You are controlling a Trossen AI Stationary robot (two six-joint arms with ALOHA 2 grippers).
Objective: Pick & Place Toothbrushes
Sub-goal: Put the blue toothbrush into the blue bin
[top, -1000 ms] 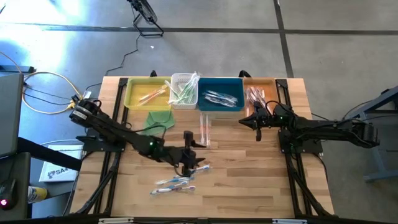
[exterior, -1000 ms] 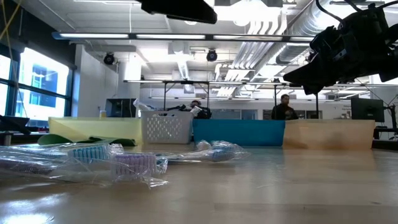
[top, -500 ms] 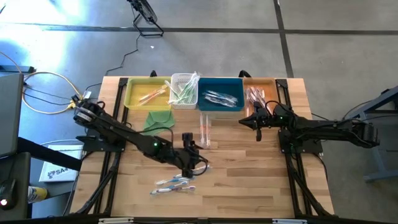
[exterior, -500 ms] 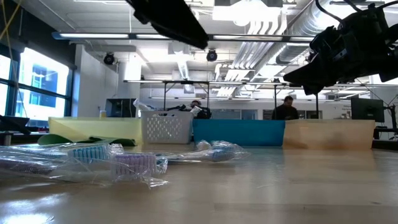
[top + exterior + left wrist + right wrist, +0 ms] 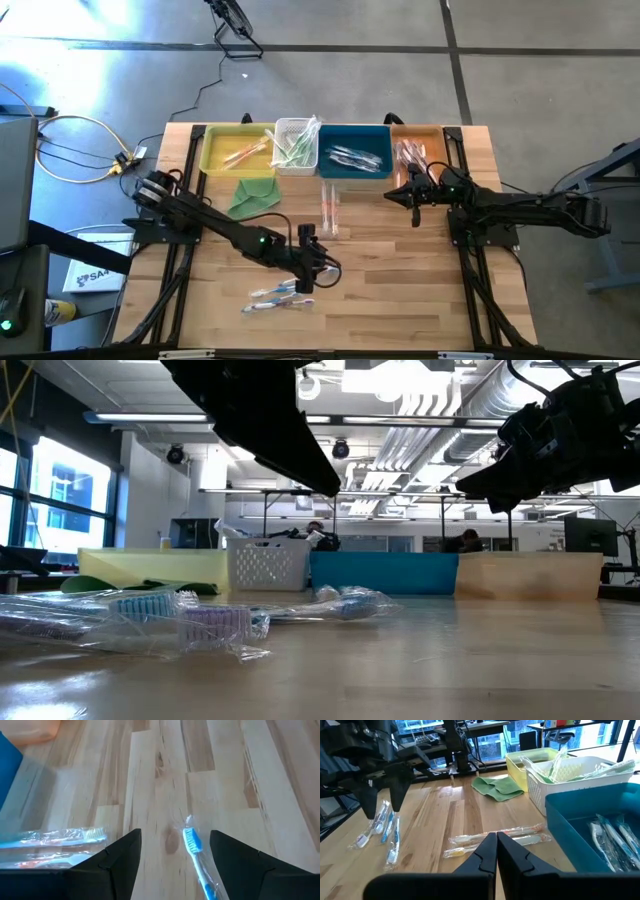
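1. Several wrapped toothbrushes (image 5: 282, 295) lie loose at the near middle of the bench (image 5: 400, 290); two more (image 5: 329, 208) lie just near of the blue bin (image 5: 355, 150).
2. Left gripper (image 5: 306, 274) hovers over the near bunch, fingers spread, holding nothing.
3. Right gripper (image 5: 414, 210) hangs beside the orange bin (image 5: 425, 145), fingers pressed together, empty.
4. Four bins along the far edge hold sorted toothbrushes.

bins (image 5: 355, 160): 4 | loose toothbrushes (image 5: 282, 294): about 5 | green cloth (image 5: 252, 194): 1 | arms: 2
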